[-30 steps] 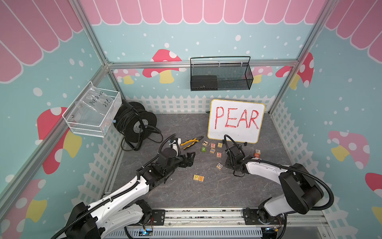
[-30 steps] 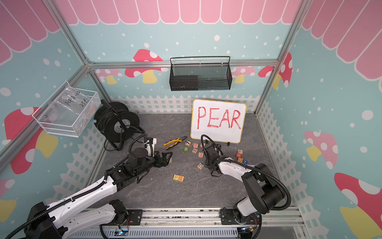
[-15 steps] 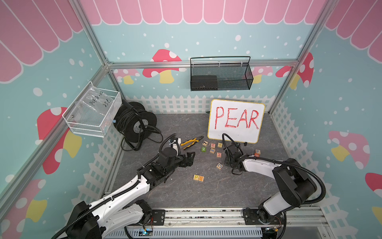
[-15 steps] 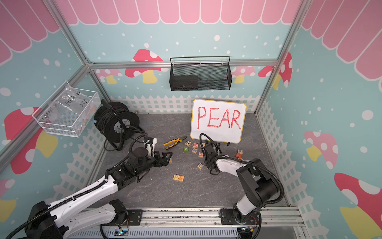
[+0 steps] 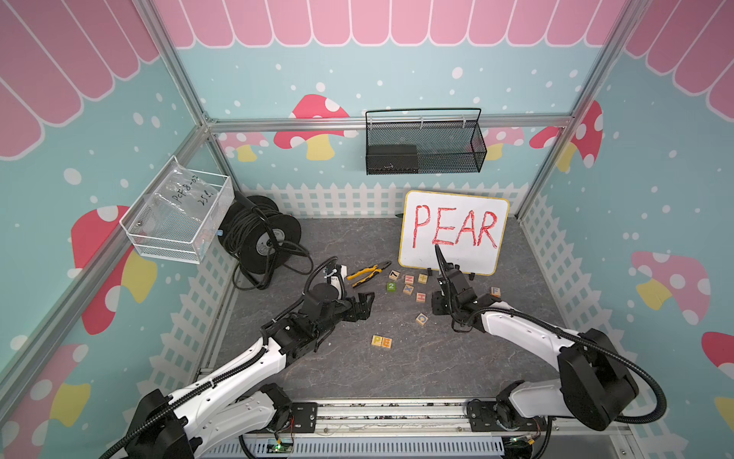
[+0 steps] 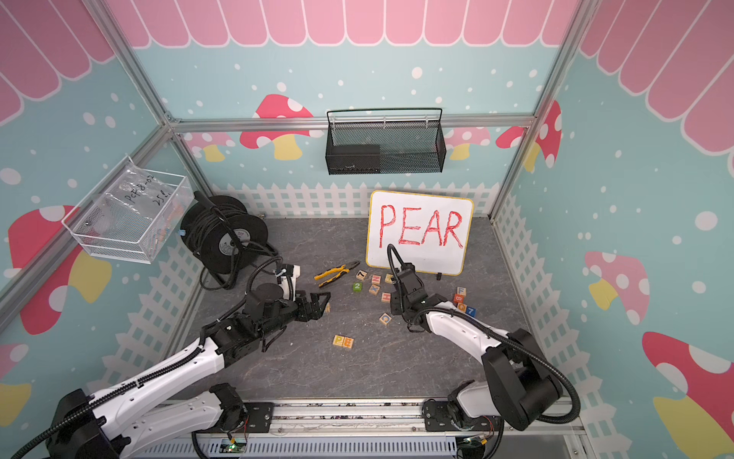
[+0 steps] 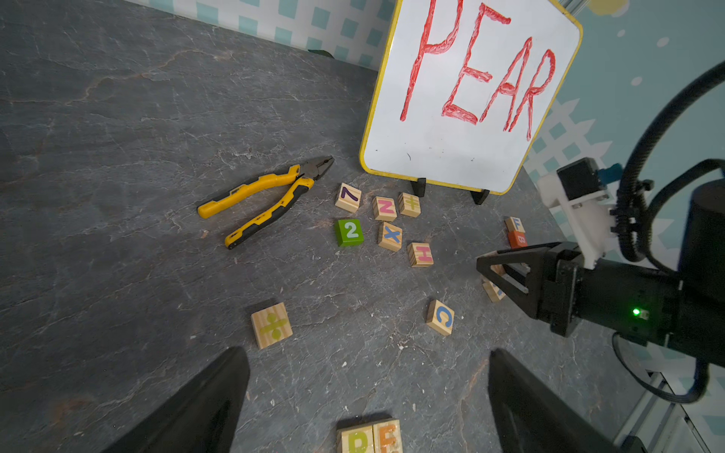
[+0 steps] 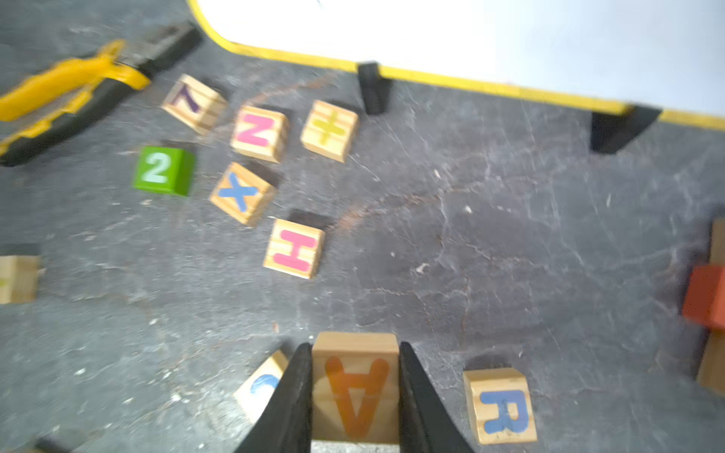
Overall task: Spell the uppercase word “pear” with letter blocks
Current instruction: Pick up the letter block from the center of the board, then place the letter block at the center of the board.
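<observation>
Grey stone-look tabletop (image 5: 397, 377) inside a mushroom-papered booth, with a white board (image 5: 452, 232) reading PEAR in red standing at the back.

Well in front of the board, toward the robot's base, the P block (image 5: 377, 340) and E block (image 5: 386, 342) lie touching side by side, P on the left in both top views.

Just in front of the board's feet, the right gripper (image 8: 354, 349) has its jaws clamped on two opposite sides of the A block (image 8: 355, 386), orange letter facing up. Whether the block is off the table cannot be told. The R block (image 8: 500, 404) lies just beside it, past one finger and apart from it. A C block (image 8: 261, 382) lies past the other finger, partly hidden.

The left gripper (image 7: 367, 353) hangs above the table in front of the board's left side, jaws wide apart and holding nothing. Between it and the board lie pliers (image 5: 367, 273), a green 2 block (image 5: 391, 286) and other loose blocks.
</observation>
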Tool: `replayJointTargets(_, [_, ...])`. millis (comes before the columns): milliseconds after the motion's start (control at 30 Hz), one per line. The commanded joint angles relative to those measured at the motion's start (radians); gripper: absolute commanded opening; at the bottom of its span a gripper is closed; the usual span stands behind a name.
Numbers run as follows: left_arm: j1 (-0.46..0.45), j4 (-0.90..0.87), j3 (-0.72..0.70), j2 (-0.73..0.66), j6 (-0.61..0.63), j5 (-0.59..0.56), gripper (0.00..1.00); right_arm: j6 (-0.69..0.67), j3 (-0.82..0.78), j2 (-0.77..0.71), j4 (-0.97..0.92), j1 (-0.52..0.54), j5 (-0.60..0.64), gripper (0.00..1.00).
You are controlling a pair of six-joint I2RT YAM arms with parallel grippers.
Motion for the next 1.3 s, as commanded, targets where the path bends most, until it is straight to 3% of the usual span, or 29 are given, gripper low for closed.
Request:
replayJointTargets(0, [0.006,-0.019,0.020,-0.029,-0.012,0.002,0.97,-0.192,0.037,-0.039,-0.056,0.049,-0.123,0.26])
replayJointTargets(200, [0.006,-0.038,0.020,-0.069,-0.039,-0.001,0.97,-0.278,0.061,0.018,-0.130,0.241,-0.093,0.26])
replayJointTargets(467, [0.006,-0.089,-0.001,-0.150,-0.065,-0.024,0.97,-0.315,0.013,0.076,-0.119,0.363,-0.151,0.25])
replayJointTargets(1100, [0.006,-0.123,-0.016,-0.210,-0.080,-0.040,0.97,-0.264,0.037,0.257,-0.107,0.479,-0.109,0.24])
replayJointTargets(1267, [0.006,-0.124,-0.020,-0.215,-0.079,-0.044,0.97,-0.248,0.035,0.278,-0.111,0.485,-0.092,0.36])
